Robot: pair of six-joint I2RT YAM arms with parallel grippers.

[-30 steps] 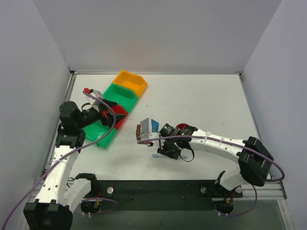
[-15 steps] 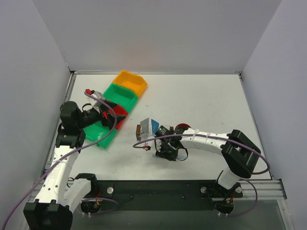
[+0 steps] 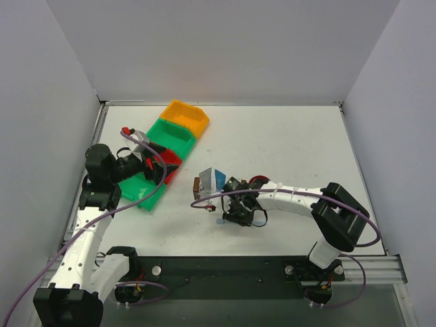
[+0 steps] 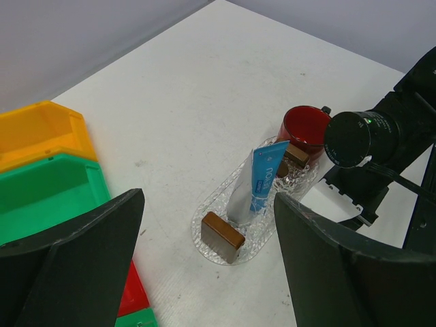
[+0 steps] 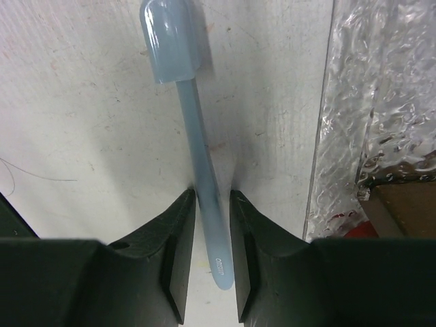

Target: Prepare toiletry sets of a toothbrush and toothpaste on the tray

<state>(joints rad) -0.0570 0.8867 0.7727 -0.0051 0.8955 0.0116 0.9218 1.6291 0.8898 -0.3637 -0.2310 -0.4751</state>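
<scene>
Toothbrush [image 5: 194, 136] lies flat on the white surface [image 5: 88, 102], just beside the clear tray [image 5: 368, 102] and not on it. Right fingers [image 5: 174, 231] are closing around its handle, with the head sticking out past them. A silver toothpaste tube [image 4: 240, 197] and a blue toothpaste tube [image 4: 264, 177] lean together on the tray, near a brown block [image 4: 221, 236]. Left fingers [image 4: 75, 252] are spread wide and empty, well apart from the tray.

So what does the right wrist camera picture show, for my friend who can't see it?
A pale blue toothbrush lies on the white table, its handle loosely between the two black fingers of the right hand. A bumpy clear tray sits to the right.
</scene>
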